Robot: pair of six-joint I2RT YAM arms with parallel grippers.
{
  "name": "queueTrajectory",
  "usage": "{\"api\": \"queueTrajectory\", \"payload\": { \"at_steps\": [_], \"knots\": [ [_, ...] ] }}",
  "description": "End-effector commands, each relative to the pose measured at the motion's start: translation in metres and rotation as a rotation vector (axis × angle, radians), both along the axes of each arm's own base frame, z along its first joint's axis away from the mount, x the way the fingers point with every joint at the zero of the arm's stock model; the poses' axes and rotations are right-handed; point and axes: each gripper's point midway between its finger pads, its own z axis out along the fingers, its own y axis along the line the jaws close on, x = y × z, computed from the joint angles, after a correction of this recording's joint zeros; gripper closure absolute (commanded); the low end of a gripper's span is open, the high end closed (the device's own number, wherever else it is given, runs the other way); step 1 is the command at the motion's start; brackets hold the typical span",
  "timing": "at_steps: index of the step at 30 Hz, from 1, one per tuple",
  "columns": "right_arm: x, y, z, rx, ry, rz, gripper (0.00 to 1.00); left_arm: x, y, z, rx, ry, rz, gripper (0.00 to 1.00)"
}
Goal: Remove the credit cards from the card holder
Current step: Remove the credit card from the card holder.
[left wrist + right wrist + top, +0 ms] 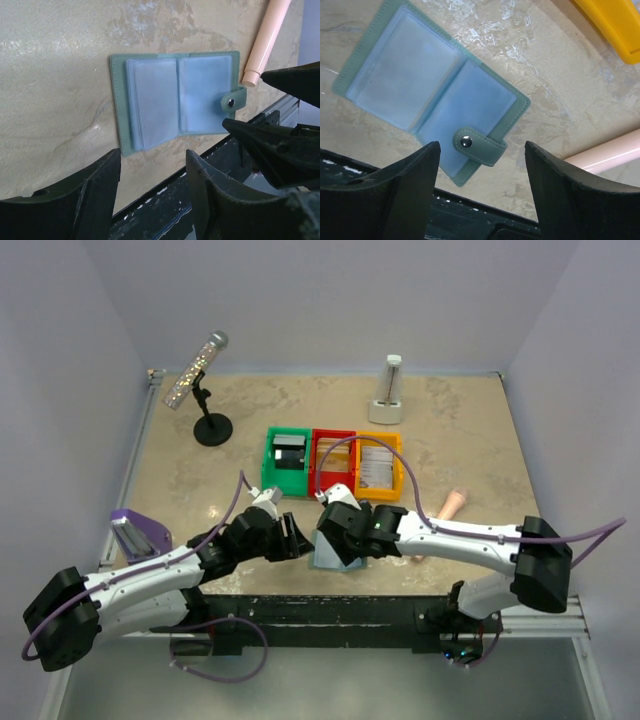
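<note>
Far left on the worktop [460, 430] there's a purple block-ish thing [138, 533] sitting near the edge, and further back a glittery microphone [197, 370] on a small black stand. The left arm comes in from the near-left corner, and the left end effector [152, 159] has its fingers spread apart with nothing between them, hovering over the near edge and aimed at the card holder [175, 100]. That card holder lies flat and open on the worktop right by the near edge, about mid-table, in front of the bins, clear pockets facing up and the snap tab [479, 148] poking out on its right panel. Behind it, three bins sit side by side: green bin [266, 465], red bin [335, 433], yellow bin [399, 468]. Credit cards [288, 456] are in there, dark ones in the green, paler ones in the yellow; the red one is hard to make out with a cable crossing it. The right end effector [482, 147] is wide open too, holding nothing, just above the tab side of the holder; it isn't touching it. At the back stands a white metronome-looking thing [388, 390], and a peach tube [450, 505] lies just beside the holder on the right
</note>
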Motion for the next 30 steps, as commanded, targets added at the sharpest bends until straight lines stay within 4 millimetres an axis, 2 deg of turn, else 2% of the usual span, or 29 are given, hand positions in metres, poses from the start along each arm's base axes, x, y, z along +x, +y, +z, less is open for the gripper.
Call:
{"api": "queueTrajectory", "payload": {
  "at_steps": [1, 11, 19, 25, 30],
  "knots": [
    [0.013, -0.001, 0.007, -0.075, -0.063, -0.027, 0.29, -0.001, -0.006, 0.006, -0.038, -0.011, -0.012, 0.41],
    [0.017, -0.011, -0.006, -0.190, -0.081, -0.061, 0.37, -0.001, -0.004, 0.003, -0.026, -0.008, -0.014, 0.41],
    [0.017, -0.017, 0.006, -0.193, -0.104, -0.063, 0.62, 0.001, -0.006, 0.005, -0.015, -0.013, -0.018, 0.41],
    [0.012, -0.021, 0.011, -0.159, -0.091, -0.075, 0.72, 0.002, -0.009, 0.007, -0.015, -0.012, -0.023, 0.41],
    [0.002, -0.020, 0.009, -0.103, -0.047, -0.086, 0.98, 0.003, -0.010, 0.007, -0.011, -0.014, -0.028, 0.41]
  ]
}}
